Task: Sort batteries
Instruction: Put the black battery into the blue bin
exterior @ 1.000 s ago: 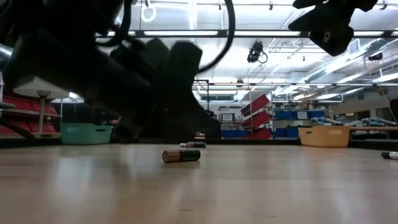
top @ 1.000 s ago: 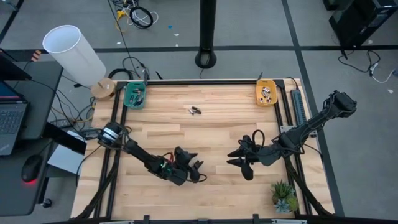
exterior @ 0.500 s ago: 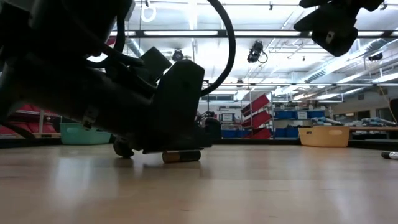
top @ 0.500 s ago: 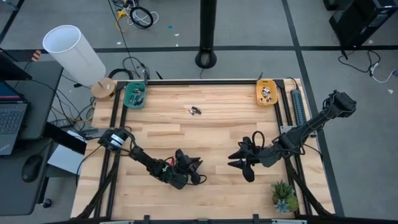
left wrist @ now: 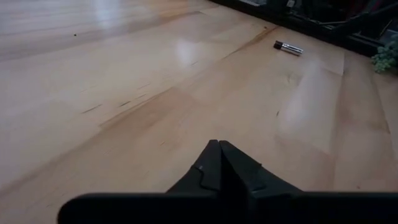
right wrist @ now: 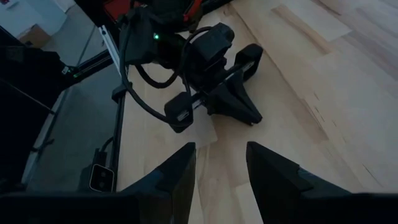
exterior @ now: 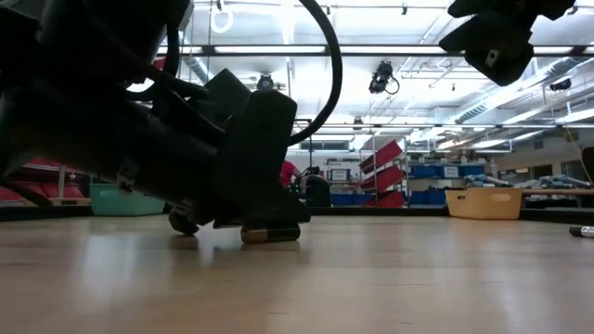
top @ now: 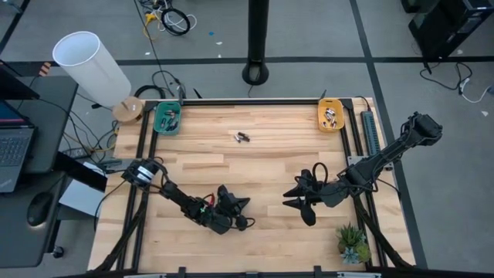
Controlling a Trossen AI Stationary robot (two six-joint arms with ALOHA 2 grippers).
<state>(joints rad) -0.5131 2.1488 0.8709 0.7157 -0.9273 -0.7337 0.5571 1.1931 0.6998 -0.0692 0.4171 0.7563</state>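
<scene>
On the table (top: 255,166), left gripper (top: 245,223) clamped, tilted low.

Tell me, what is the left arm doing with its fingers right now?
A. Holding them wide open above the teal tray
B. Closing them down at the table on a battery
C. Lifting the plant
B: the left gripper sits low on the table with fingers shut over a battery.

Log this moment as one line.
left gripper: shut, down at battery | grip: unclear | right gripper: open, idle
</scene>
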